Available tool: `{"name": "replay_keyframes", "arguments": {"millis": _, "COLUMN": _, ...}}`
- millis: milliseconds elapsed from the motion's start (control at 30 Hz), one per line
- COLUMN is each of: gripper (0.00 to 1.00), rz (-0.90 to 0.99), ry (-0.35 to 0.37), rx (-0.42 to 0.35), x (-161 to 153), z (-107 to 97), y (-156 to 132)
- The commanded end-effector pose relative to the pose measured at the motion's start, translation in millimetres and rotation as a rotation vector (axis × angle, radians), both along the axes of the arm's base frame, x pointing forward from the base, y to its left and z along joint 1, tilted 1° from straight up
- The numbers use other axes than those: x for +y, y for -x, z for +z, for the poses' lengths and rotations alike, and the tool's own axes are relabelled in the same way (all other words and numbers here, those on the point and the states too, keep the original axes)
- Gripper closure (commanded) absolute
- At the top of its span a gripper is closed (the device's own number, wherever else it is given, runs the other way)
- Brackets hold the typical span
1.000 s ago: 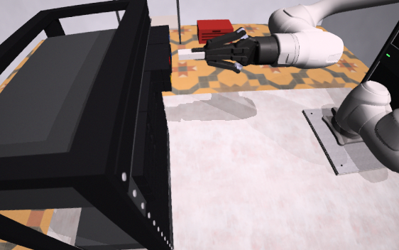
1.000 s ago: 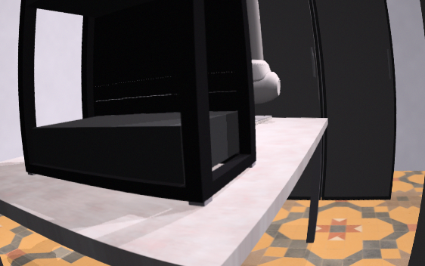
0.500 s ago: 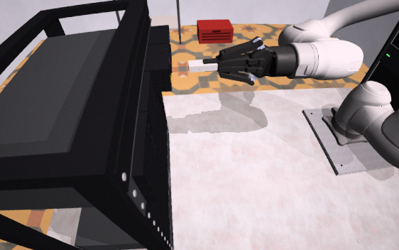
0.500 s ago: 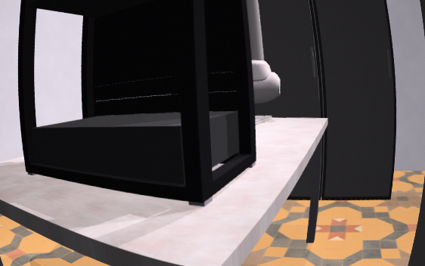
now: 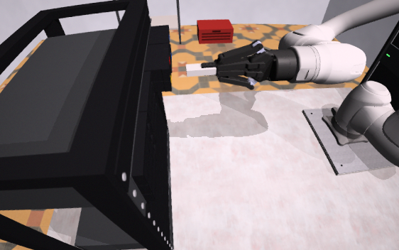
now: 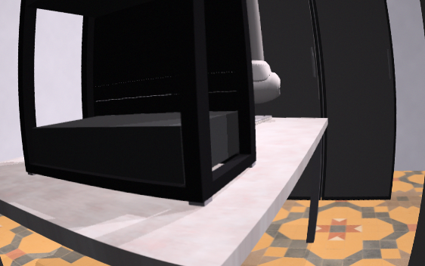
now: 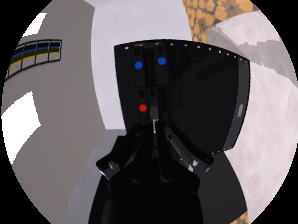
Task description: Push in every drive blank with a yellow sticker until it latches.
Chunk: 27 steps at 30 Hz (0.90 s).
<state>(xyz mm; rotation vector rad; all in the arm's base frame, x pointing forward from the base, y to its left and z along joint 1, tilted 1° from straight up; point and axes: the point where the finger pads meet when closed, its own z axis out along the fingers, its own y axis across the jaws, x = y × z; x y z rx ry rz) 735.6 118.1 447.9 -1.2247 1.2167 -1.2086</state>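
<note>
The black rack (image 5: pixel 82 106) stands on the white table, its front facing my arm; it also shows in the exterior view (image 6: pixel 136 102). Drive blanks (image 5: pixel 160 53) stick out of its upper front. In the wrist view the rack front (image 7: pixel 176 96) shows two blue stickers (image 7: pixel 149 63) and a red sticker (image 7: pixel 143 107). No yellow sticker is visible; my fingers cover the area below the red one. My gripper (image 5: pixel 200 69) is shut and empty, level with the protruding blanks and a short gap from them. In the wrist view its fingertips (image 7: pixel 154 123) point just right of the red sticker.
A red toolbox (image 5: pixel 214 31) sits on the patterned floor beyond the table, beside a thin pole (image 5: pixel 178 21). My arm's grey base plate (image 5: pixel 341 142) is at the table's right. A dark cabinet (image 6: pixel 355 98) stands behind the table's edge.
</note>
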Motion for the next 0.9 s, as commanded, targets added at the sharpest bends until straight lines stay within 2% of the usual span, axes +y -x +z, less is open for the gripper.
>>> {"name": "replay_keyframes", "arguments": {"millis": 0, "gripper": 1.00, "rz": -0.002, "ry": 0.000, "rx": -0.004, "x": -0.1, "z": 1.2, "y": -21.6}}
{"name": "replay_keyframes", "arguments": {"millis": 867, "gripper": 1.00, "rz": -0.002, "ry": 0.000, "rx": -0.004, "x": -0.1, "z": 1.2, "y": -25.7}}
